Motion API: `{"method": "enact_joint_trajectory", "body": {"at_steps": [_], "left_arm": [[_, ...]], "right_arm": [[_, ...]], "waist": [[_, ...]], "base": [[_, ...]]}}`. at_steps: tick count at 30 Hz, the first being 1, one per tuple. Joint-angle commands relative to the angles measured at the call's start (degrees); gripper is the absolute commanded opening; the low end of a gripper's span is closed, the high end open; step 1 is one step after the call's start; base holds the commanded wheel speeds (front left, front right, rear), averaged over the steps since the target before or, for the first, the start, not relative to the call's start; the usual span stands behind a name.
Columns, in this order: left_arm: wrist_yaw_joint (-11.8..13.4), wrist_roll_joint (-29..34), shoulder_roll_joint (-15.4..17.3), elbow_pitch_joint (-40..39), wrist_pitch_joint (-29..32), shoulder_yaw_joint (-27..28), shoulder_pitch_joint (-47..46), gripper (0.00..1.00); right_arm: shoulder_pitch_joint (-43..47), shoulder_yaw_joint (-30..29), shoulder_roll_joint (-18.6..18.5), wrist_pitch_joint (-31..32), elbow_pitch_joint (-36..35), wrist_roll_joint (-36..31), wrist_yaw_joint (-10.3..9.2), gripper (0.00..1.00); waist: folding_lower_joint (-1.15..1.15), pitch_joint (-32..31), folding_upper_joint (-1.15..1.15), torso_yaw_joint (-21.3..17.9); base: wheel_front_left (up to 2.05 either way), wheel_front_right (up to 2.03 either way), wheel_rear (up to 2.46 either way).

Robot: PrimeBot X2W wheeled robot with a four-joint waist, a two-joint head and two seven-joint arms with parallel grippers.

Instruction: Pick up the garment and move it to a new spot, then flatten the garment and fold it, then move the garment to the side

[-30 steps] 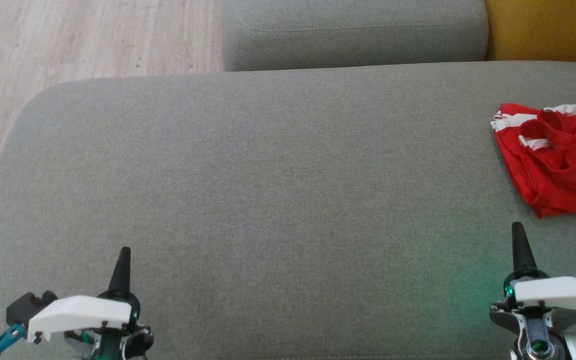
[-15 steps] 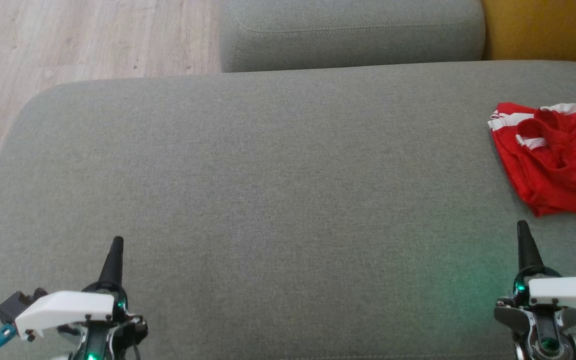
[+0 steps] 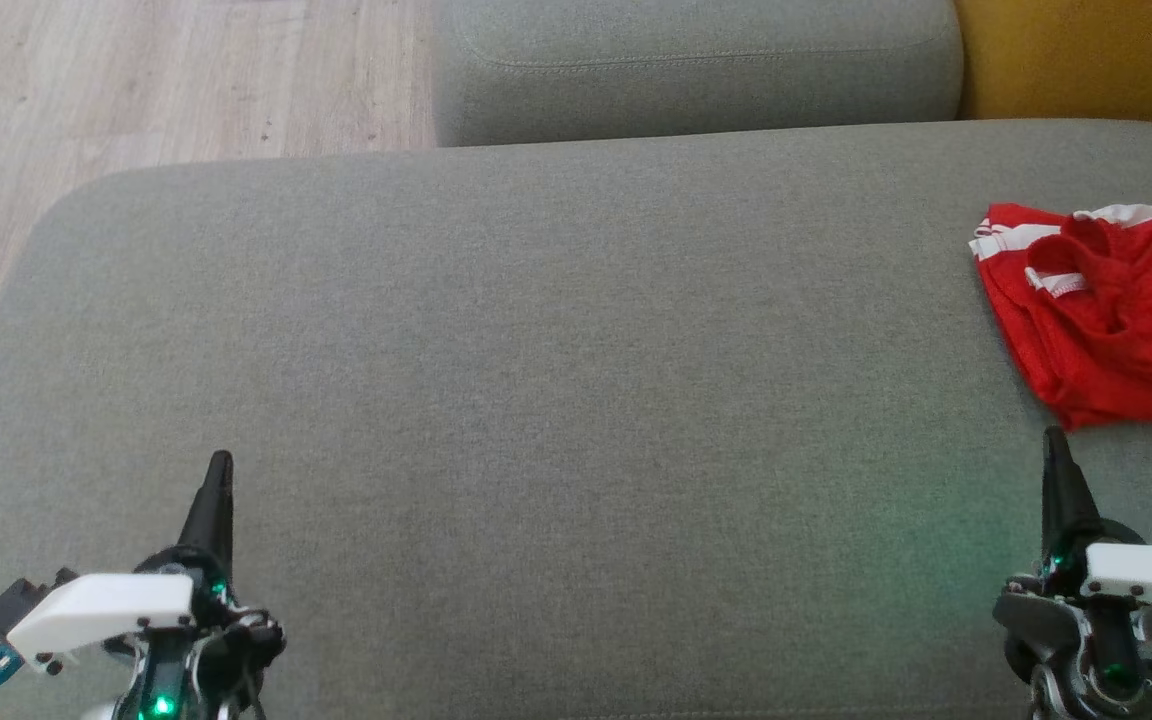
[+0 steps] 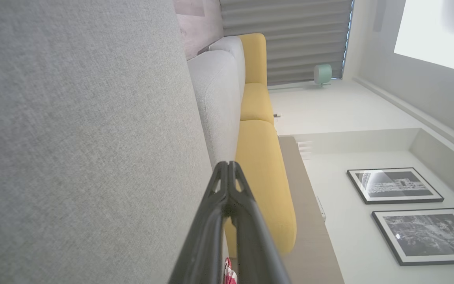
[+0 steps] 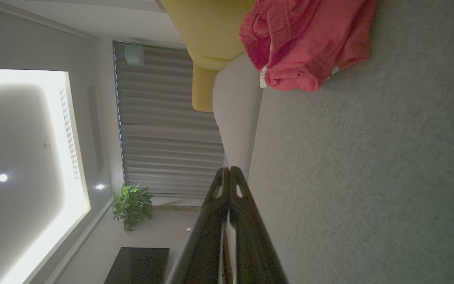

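Left gripper [image 3: 217, 475]: fingers pinched together, empty, near left over the grey sofa seat [image 3: 556, 350]. Right gripper [image 3: 1054, 455]: also pinched together, empty, near right, tip just short of the red garment [image 3: 1111, 320], not touching. The garment lies crumpled, white trim showing, on the seat's right side. Yellow sofa section [image 3: 1086, 60] far right behind it, wood floor [image 3: 136, 80] far left.

We can read no writing, number, brand mark or sign in any view. The 2 framed prints [image 4: 394, 184] on the wall are too small and blurred for us to make out lettering. The white bands on the red garment [image 3: 1116, 330] carry no label we can read.
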Motion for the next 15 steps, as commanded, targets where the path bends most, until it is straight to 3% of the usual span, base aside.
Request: {"method": "enact_joint_trajectory", "body": {"at_steps": [1,10,15], "left_arm": [[-0.5,-1.9,0.5,-2.2,0.6,2.5,-3.1,0.00],[-1.4,-7.2,0.5,-2.6,2.0,3.7,-3.6,0.00],[-1.4,-7.2,0.5,-2.6,2.0,3.7,-3.6,0.00]], "right_arm": [[-2.9,0.8,-0.3,0.7,-2.4,2.0,0.36,0.00],[-3.2,0.3,-0.3,1.8,-2.7,7.8,0.39,0.00],[-3.2,0.3,-0.3,1.8,-2.7,7.8,0.39,0.00]], "waist": [[0.00,0.0,0.00,0.0],[0.00,-0.1,0.00,-0.3],[0.00,-0.1,0.00,-0.3]], "base": [[0.00,0.00,0.00],[0.00,0.00,0.00],[0.00,0.00,0.00]]}}
